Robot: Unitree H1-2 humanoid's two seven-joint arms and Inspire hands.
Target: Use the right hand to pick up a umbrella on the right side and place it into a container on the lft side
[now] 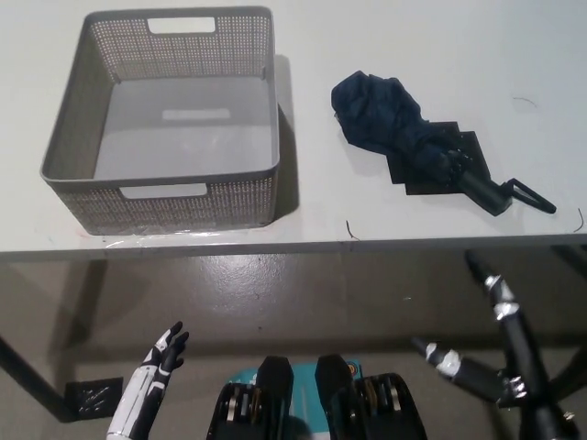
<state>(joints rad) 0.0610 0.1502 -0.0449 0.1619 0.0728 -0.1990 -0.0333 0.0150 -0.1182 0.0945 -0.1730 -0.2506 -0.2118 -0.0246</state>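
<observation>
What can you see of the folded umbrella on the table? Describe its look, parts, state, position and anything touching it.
The umbrella is collapsed, with dark navy fabric bunched loosely rather than neatly wrapped. Its crumpled canopy end points up-left; a dark handle with a wrist loop points down-right. It lies flat and diagonal on the white table, right of the grey basket and apart from it. Only the table and the flat black squares under it touch it; neither robot hand is near.

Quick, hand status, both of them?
Left hand: open, empty, low at lower left, below the table edge.
Right hand: open, empty, below the table edge, short of the umbrella.
</observation>
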